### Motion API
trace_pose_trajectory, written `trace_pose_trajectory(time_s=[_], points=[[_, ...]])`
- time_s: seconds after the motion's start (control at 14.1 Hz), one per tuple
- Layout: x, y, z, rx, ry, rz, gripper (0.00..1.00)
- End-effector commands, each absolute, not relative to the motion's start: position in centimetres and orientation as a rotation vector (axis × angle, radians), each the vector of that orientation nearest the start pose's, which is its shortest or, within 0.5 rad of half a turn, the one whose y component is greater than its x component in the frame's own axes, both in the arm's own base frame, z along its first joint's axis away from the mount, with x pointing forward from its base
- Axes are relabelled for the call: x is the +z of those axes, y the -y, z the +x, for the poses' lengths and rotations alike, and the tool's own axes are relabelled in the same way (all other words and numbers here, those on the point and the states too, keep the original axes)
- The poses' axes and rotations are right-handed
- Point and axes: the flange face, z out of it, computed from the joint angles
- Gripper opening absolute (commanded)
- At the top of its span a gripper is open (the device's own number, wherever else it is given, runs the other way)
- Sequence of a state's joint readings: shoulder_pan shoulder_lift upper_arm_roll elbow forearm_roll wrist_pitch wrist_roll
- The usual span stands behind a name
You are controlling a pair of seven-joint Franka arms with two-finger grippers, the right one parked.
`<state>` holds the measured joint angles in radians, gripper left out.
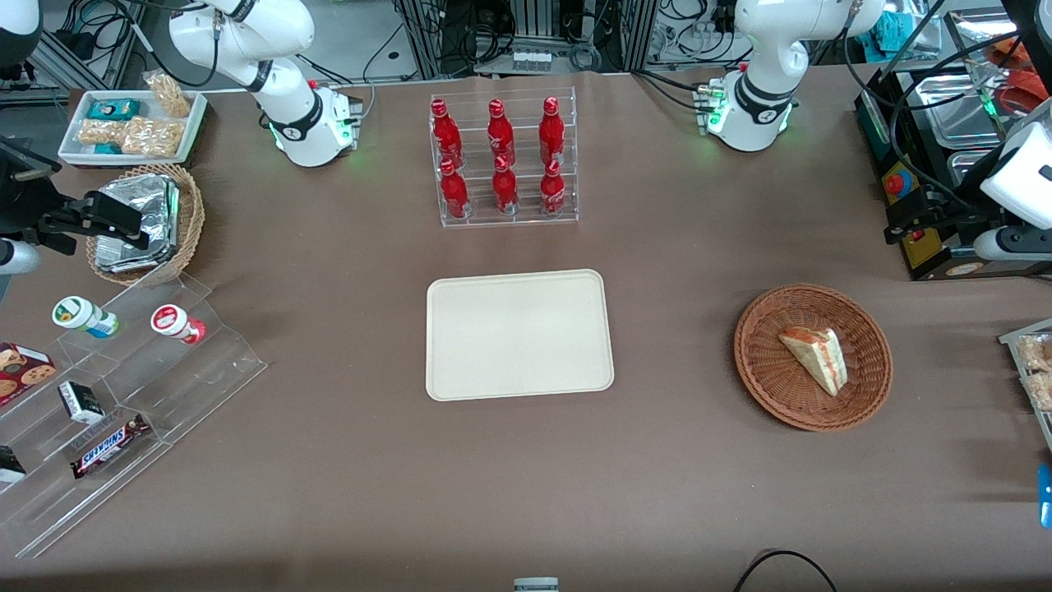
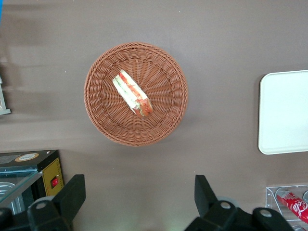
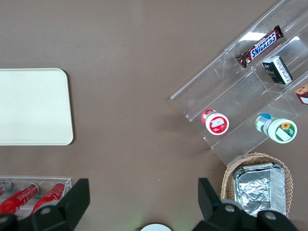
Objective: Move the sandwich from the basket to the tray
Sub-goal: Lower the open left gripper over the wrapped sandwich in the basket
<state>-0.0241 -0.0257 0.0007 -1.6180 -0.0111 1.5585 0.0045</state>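
Note:
The sandwich (image 1: 815, 358) (image 2: 132, 93), a pale wedge with red and green filling along its edge, lies in the reddish-brown wicker basket (image 1: 772, 386) (image 2: 163, 115) toward the working arm's end of the table. The cream tray (image 1: 518, 333) (image 2: 286, 113) sits bare at mid-table, well apart from the basket. My left gripper (image 1: 904, 224) (image 2: 139, 185) hangs high above the table, farther from the front camera than the basket. It is open, with only tabletop showing between its black fingers (image 2: 72, 192).
A clear rack of red bottles (image 1: 501, 160) (image 2: 296, 204) stands farther from the front camera than the tray. A black control box (image 1: 904, 185) (image 2: 43, 173) stands close to my gripper. A snack tray (image 1: 1031, 362) lies at the table's edge beside the basket.

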Motion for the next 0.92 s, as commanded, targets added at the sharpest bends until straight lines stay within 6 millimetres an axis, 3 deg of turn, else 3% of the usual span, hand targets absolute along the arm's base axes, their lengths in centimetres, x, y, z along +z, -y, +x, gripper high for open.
trace_pose_trajectory(time_s=[0.0,0.85], points=[[62.0,1.4,54.0,0.051,-0.026,-3.111,1.00],[60.7,1.7,54.2,0.086,0.016,-3.106,1.00]])
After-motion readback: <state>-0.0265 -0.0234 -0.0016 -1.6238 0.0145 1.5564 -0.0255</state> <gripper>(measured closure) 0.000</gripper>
